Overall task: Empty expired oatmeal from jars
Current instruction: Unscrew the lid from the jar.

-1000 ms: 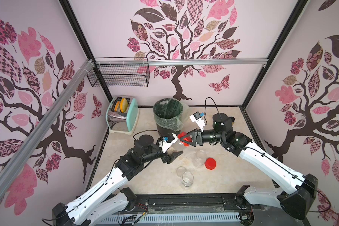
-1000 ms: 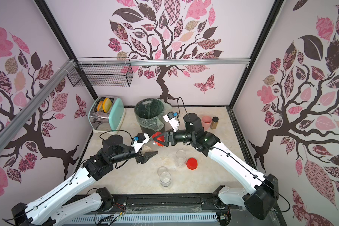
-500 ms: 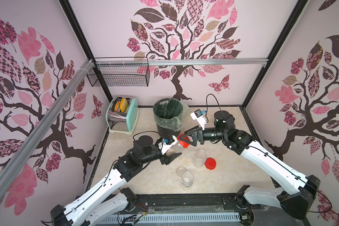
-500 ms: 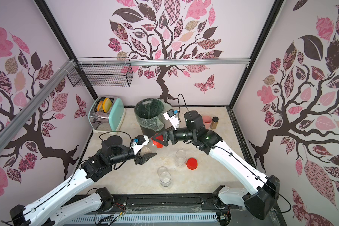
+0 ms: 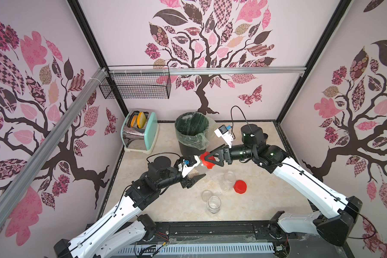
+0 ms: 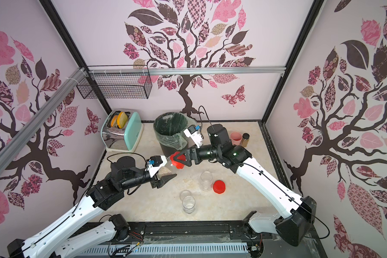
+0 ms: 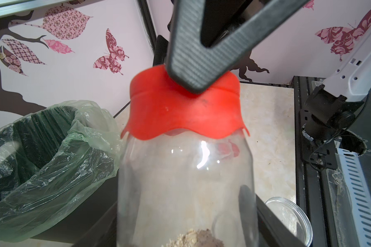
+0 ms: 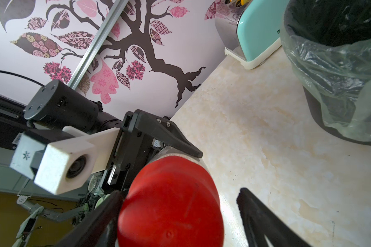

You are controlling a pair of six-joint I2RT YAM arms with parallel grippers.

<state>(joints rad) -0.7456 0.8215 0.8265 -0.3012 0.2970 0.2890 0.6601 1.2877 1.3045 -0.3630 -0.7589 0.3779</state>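
Observation:
My left gripper [image 5: 191,177] is shut on a clear jar [image 7: 186,181], held tilted above the table in front of the bin. A little oatmeal [image 7: 193,237] lies at its bottom end, also visible in a top view as pale oatmeal [image 6: 165,170]. The jar's red lid [image 8: 171,205] is on. My right gripper [image 8: 179,194] straddles the lid, open: one finger touches its side, the other finger [image 8: 255,213] stands apart from it. Two more jars stand open on the table, one jar [image 5: 228,181] beside a loose red lid [image 5: 240,186], and a nearer jar [image 5: 213,204] beside a clear lid [image 5: 207,194].
A black bin [image 5: 191,131] lined with a green bag stands just behind the held jar. A mint toaster [image 5: 140,131] sits at the back left. A pink cup [image 6: 235,138] and a brown bottle [image 6: 245,139] stand at the back right behind my right arm.
My right gripper's jaws, less wide around the red lid a second ago, have opened further and stand loosely around it. The left gripper keeps hold of the jar, almost unmoved.

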